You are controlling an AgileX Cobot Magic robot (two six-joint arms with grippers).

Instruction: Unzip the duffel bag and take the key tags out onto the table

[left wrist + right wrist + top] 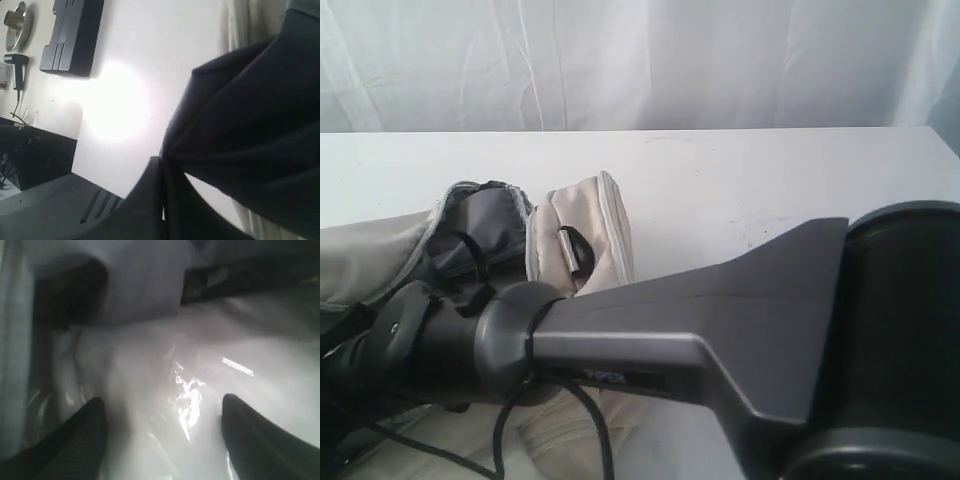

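The cream duffel bag [582,240] lies at the left on the white table [750,170], its top gaping and the grey lining [485,215] showing. My right arm reaches across from the right into that opening. Inside, my right gripper [161,437] is open over grey lining and a shiny crinkled film [187,390], with nothing between its fingers [85,435]. My left gripper [164,172] is shut, pinching a dark fold of the bag's fabric [250,125] at its tips. The key tags are hidden.
The right arm's thick black link [740,320] and joint housing [905,340] fill the foreground of the exterior view. A white curtain [640,60] hangs behind the table. In the left wrist view a black box [70,35] sits beyond a bright white surface.
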